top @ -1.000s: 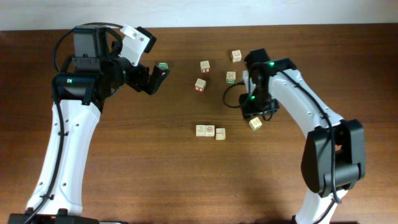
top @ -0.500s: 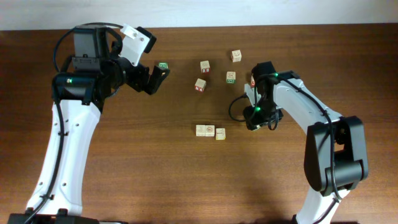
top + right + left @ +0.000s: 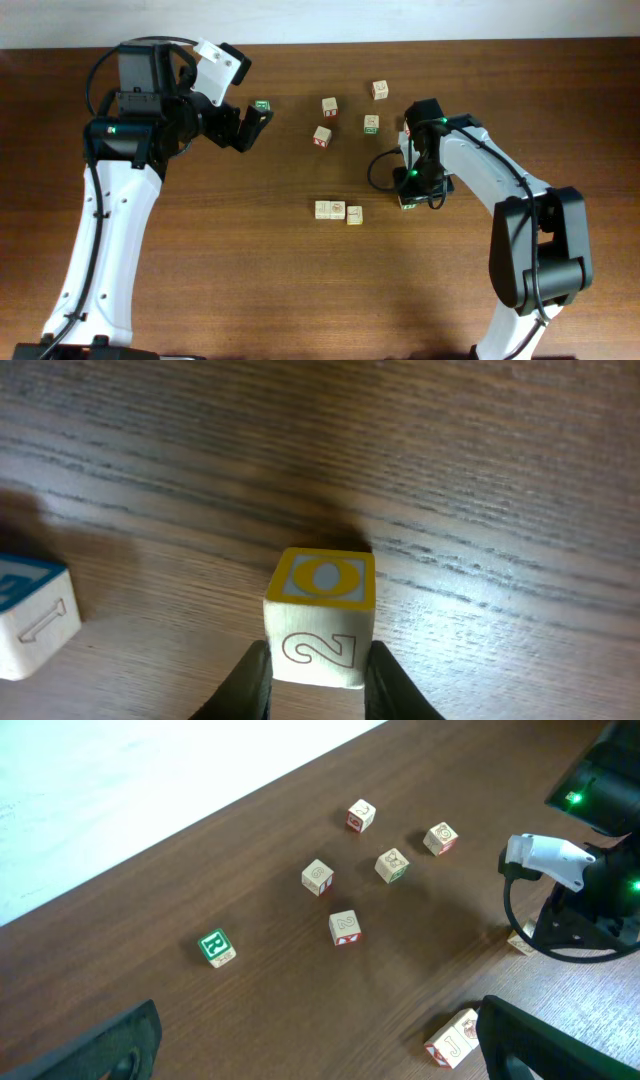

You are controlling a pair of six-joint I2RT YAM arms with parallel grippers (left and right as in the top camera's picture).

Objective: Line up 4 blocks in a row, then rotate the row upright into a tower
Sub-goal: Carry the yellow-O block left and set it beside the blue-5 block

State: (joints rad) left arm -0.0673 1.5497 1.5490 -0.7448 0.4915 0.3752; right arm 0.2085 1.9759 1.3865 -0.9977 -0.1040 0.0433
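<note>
Yellow-faced block [image 3: 320, 615] resting on the bench [image 3: 500, 460], yellow O face sideways, "2" face toward the wrist camera; right fingers [image 3: 250, 685] clamp its sides; left fingers [image 3: 545, 1040] spread, empty.

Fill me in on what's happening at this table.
Two robot arms are working on wooden letter blocks scattered over the table. The right gripper is clamped on the sides of a yellow-sided block with a 2 on its top. The left gripper hangs open near a green block, holding nothing.
</note>
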